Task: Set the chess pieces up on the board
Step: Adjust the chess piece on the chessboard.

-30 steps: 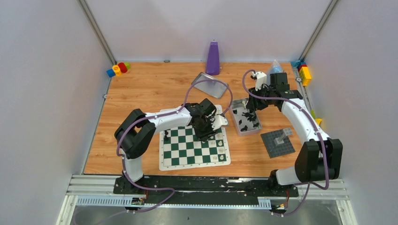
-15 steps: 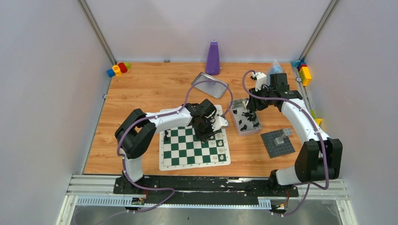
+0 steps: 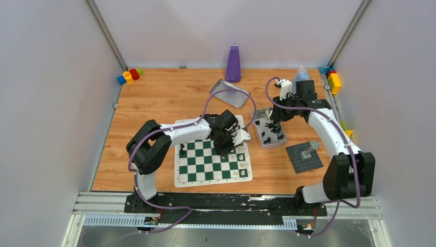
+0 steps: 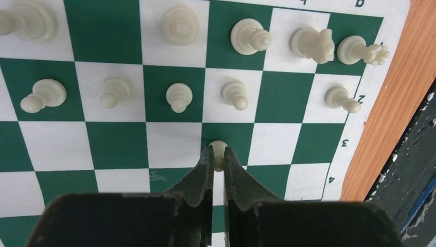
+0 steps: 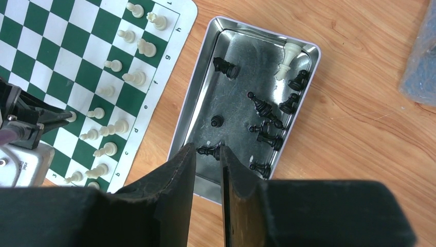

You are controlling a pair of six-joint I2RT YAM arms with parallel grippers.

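The green-and-white board [image 3: 213, 181] lies in front of the left arm. Several cream chess pieces [image 4: 179, 96] stand in two rows along its right edge. My left gripper [image 4: 217, 151] is down on the board, shut on a cream pawn [image 4: 218, 147] that stands one rank inside those rows. My right gripper [image 5: 206, 146] hovers well above the silver tray [image 5: 187, 110], its jaws a narrow gap apart and empty. Several black pieces [image 5: 265, 110] and one cream piece [image 5: 288, 54] lie in the tray. A black pawn [image 5: 208, 151] shows far below the right fingertips.
A lone black piece [image 3: 181, 149] stands on the board's left side. A metal lid [image 3: 230, 92] and a purple bottle [image 3: 233, 64] sit behind. A grey studded baseplate [image 3: 304, 156] lies right of the tray. Coloured blocks [image 3: 128, 75] sit in the back corners.
My left jaws have closed onto the cream pawn. My right jaws have narrowed a little. Neither arm has visibly moved.
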